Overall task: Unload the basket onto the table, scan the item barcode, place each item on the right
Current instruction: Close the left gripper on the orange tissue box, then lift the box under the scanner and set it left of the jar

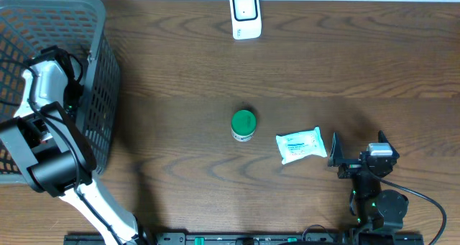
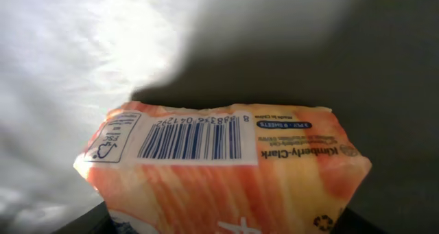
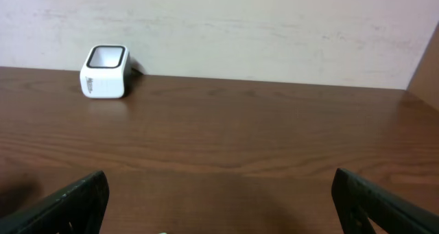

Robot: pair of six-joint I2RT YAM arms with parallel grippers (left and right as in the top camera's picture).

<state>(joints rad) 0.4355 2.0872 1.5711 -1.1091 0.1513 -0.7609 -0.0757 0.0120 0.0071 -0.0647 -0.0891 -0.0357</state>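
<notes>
My left gripper [image 2: 230, 224] is down in the basket [image 1: 100, 65] at the far left. An orange pack [image 2: 226, 179] fills the space between its jaws, with the barcode [image 2: 188, 139] facing my wrist camera. Only dark finger edges show at the bottom corners of that view, so I cannot tell whether the jaws grip the pack or merely straddle it. My right gripper [image 3: 219, 203] stands wide open and empty, well above the table [image 1: 180, 72] at the near right.

I judge the task to be at its start: the pack is not yet out of the basket, and nothing is in front of the scanner [image 1: 245, 15], which stands at the far edge, in the middle. Left to do:
- secure the pack
- lift it out
- carry it across
- turn the barcode to the scanner window

The basket wall is the first edge I must clear. Beyond it, the wood between basket and scanner lies bare. The jar [image 1: 243, 124] in the middle and the wipes [image 1: 300, 145] just beside my right gripper sit nearer, well apart from that path. The scanner backs onto the far edge, so I would approach it from the near side.
</notes>
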